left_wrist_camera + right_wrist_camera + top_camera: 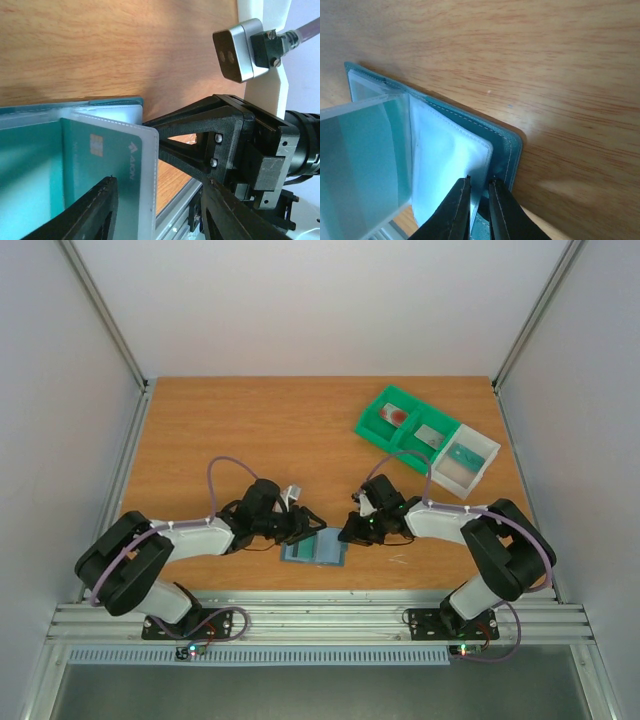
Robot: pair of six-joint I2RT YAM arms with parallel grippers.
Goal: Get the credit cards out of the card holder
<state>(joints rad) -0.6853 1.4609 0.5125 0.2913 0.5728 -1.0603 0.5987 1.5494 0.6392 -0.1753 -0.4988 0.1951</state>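
Note:
The slate-blue card holder [313, 550] lies open near the table's front edge, its clear sleeves fanned up. A teal credit card [100, 160] sits inside one clear sleeve. My left gripper [303, 527] is part open [160, 212]. One of its fingers [92, 212] is in front of that sleeve, and the sleeve's edge lies between the jaws. My right gripper [350, 534] is shut [479, 200] on the edge of an empty clear sleeve [445, 165] at the holder's right panel [507, 150].
A green bin [372, 425] at the back right holds a reddish card [396, 416] and a grey card [430, 436]. The white bin [487, 445] joined to it holds a teal card [465, 454]. The right gripper's body [220, 140] fills the right side of the left wrist view.

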